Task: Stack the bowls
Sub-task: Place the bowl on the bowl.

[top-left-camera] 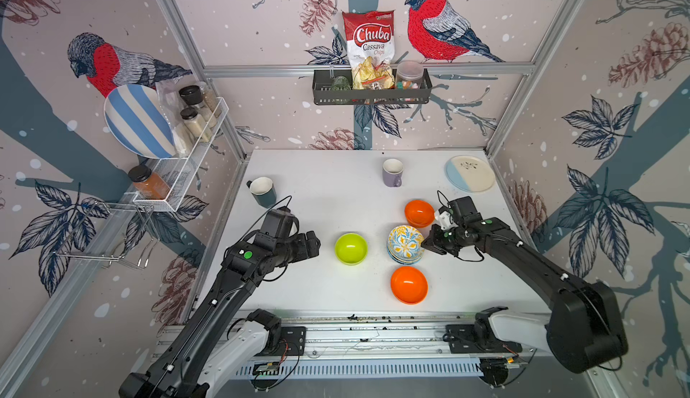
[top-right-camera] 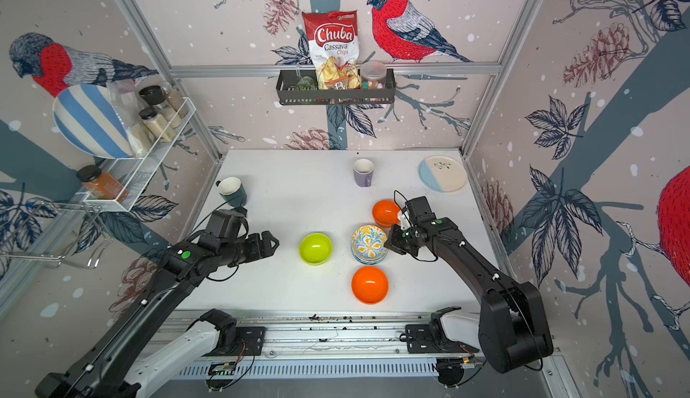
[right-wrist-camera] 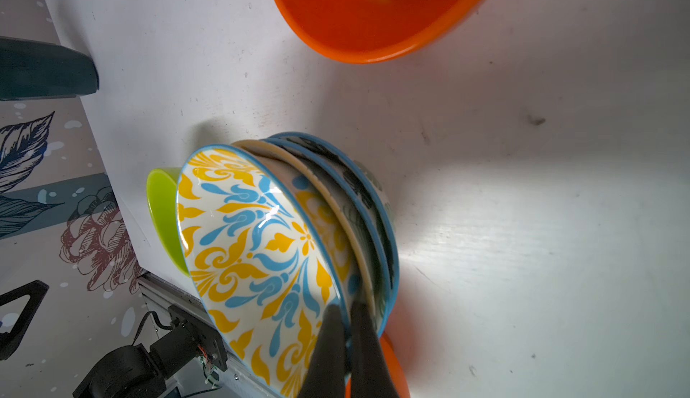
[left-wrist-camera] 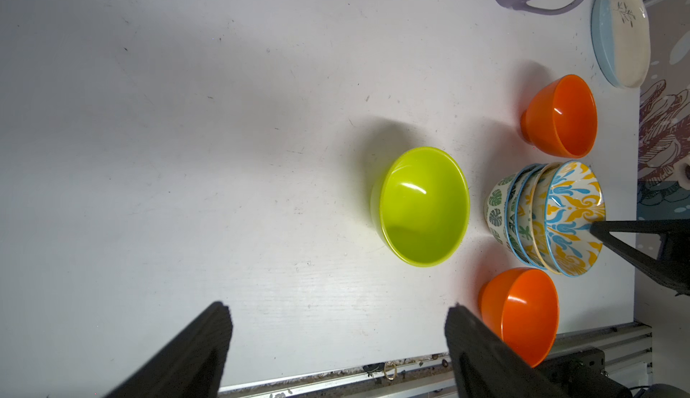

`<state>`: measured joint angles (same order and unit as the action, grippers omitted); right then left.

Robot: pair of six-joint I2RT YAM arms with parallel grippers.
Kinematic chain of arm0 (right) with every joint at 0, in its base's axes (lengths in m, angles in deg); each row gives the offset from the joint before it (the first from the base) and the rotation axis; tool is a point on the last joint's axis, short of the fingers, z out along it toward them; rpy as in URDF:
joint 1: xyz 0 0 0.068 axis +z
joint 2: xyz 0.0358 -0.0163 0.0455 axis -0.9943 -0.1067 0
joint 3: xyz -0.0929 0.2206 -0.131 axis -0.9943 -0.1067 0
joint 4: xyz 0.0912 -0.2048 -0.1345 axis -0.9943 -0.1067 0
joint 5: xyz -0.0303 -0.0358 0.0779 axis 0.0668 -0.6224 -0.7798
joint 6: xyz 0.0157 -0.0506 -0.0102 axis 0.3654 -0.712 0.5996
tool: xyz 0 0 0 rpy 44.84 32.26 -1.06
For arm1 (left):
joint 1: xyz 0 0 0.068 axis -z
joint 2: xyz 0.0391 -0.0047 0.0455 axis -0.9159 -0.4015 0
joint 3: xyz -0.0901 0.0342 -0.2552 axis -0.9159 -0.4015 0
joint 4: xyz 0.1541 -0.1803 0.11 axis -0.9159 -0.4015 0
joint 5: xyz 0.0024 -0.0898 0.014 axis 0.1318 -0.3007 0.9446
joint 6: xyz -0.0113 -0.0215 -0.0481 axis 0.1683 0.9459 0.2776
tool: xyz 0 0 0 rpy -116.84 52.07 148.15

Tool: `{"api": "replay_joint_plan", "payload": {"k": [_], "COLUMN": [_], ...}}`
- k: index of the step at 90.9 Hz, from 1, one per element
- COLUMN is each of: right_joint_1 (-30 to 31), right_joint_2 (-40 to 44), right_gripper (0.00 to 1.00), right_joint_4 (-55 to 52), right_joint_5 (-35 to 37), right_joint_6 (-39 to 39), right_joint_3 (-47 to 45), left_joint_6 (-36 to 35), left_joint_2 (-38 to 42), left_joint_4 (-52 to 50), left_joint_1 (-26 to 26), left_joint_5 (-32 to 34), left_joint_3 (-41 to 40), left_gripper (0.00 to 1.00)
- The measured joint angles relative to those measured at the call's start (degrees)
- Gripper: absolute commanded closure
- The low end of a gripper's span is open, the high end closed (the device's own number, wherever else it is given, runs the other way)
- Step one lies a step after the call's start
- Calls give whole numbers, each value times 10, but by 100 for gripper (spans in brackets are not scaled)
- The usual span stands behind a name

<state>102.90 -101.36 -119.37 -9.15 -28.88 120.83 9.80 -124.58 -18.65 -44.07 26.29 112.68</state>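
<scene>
A stack of patterned bowls (top-left-camera: 405, 245) (top-right-camera: 369, 245) stands right of the table's middle, leaf-print ones under yellow-blue floral ones. The top floral bowl (right-wrist-camera: 254, 243) (left-wrist-camera: 571, 220) sits tilted. My right gripper (right-wrist-camera: 345, 308) (top-left-camera: 425, 245) is shut on its right rim. A lime green bowl (top-left-camera: 351, 248) (left-wrist-camera: 423, 205) stands alone just left of the stack. One orange bowl (top-left-camera: 420, 213) (right-wrist-camera: 373, 4) is behind the stack, another orange bowl (top-left-camera: 409, 285) (left-wrist-camera: 522, 314) is in front of it. Left of the lime bowl, my left gripper (top-left-camera: 315, 243) (left-wrist-camera: 338, 308) hovers open and holds nothing.
A purple mug (top-left-camera: 392, 172) stands at the back centre and a dark green mug (top-left-camera: 262, 190) at the back left. A cream-and-blue plate (top-left-camera: 470, 174) lies in the back right corner. Wire and black shelves hang on the walls above the table.
</scene>
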Motion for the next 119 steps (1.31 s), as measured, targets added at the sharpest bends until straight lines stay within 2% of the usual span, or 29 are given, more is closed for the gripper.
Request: {"api": "replay_joint_plan", "payload": {"k": [43,85,119], "right_joint_1": [1,1,1], "right_joint_2": [0,0,0], "right_gripper": [100,83,82], "right_joint_4": [1,-1,-1], "right_joint_5": [0,-1,-1], "right_joint_6": [-6,-8,-8], "right_joint_3": [0,1,1], "left_joint_6": [0,0,0], "left_joint_2": [-3,-7,-6], "left_joint_4": [0,0,0], "left_joint_1": [0,0,0], "left_joint_5": [0,-1,-1], "left_joint_3": [0,0,0], "left_gripper": [8,8,8]}}
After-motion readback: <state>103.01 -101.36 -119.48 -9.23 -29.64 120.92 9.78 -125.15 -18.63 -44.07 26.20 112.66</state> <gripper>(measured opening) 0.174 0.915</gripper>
